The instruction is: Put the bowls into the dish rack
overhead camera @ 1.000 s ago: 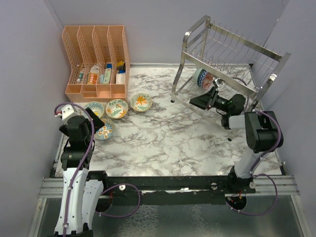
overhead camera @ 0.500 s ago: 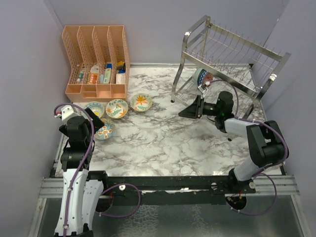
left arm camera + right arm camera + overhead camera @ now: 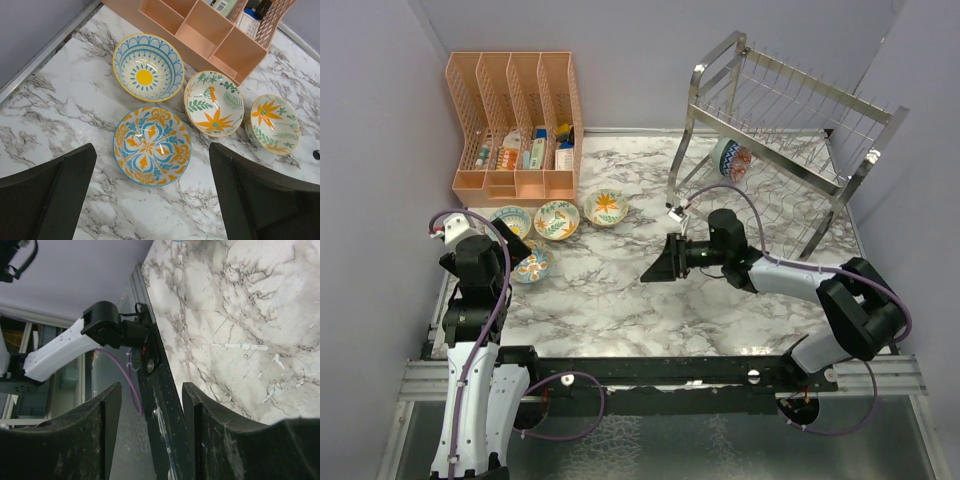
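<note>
Several patterned bowls sit on the marble table at the left: a blue sunburst one (image 3: 511,221) (image 3: 147,67), a leafy one (image 3: 557,220) (image 3: 214,103), an orange-flower one (image 3: 606,208) (image 3: 274,124) and an orange-and-blue floral one (image 3: 534,263) (image 3: 152,146). One more bowl stands on edge in the lower tier of the silver dish rack (image 3: 790,105). My left gripper (image 3: 516,247) (image 3: 150,200) is open and empty, hovering over the floral bowl. My right gripper (image 3: 658,266) (image 3: 150,430) is open and empty over the middle of the table, pointing left.
A peach mesh organizer (image 3: 515,120) (image 3: 210,30) with small bottles stands at the back left, just behind the bowls. Purple walls close in the table on the left, back and right. The black frame rail (image 3: 160,390) runs along the near edge.
My right gripper has drawn back from the rack and swung left and nearer to the table's middle, empty. The left arm and the bowls have not moved.
</note>
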Robot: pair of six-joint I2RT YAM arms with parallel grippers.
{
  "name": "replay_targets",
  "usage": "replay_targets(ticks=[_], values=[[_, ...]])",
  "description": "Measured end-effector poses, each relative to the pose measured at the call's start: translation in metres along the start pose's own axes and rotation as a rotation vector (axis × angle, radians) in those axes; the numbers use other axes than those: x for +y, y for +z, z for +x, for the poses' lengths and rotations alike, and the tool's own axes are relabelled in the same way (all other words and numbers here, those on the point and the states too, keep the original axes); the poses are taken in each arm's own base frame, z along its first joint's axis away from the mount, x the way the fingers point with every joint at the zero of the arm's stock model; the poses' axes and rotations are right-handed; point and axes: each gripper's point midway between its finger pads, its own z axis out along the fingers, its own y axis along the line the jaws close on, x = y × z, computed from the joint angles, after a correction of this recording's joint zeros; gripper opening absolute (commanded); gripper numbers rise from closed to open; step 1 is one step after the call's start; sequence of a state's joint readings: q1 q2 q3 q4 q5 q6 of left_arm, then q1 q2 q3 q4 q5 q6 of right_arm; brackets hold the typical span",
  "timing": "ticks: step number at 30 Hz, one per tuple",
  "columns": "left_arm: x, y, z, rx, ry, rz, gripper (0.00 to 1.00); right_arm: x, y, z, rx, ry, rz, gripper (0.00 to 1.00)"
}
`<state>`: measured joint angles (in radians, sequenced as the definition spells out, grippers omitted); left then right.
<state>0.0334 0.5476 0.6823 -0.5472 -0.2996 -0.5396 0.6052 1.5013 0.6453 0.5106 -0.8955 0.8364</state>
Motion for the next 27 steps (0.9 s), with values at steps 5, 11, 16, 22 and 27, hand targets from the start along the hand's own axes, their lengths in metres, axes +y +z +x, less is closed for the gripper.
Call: replay_targets(ticks=[5, 11, 16, 22, 27], values=[[0.0, 0.0, 0.0, 0.0, 0.0, -0.001, 0.99, 0.008, 0.028, -0.004, 0.023, -0.074, 0.059, 0.54], [0.0, 0.001, 0.0, 0.002, 0.001, -0.002, 0.99, 0.015, 0.06, -0.052, -0.036, -0.208, 0.132, 0.58], [0.001, 0.003, 0.003, 0.016, 0.005, -0.009, 0.99, -0.008, 0.082, -0.081, -0.068, -0.272, 0.286, 0.64], [0.001, 0.006, 0.006, 0.028, 0.01, -0.016, 0.99, -0.044, 0.098, -0.115, -0.088, -0.337, 0.469, 0.66], [0.001, 0.006, 0.006, 0.032, 0.011, -0.018, 0.99, -0.068, 0.098, -0.134, -0.093, -0.406, 0.593, 0.66]])
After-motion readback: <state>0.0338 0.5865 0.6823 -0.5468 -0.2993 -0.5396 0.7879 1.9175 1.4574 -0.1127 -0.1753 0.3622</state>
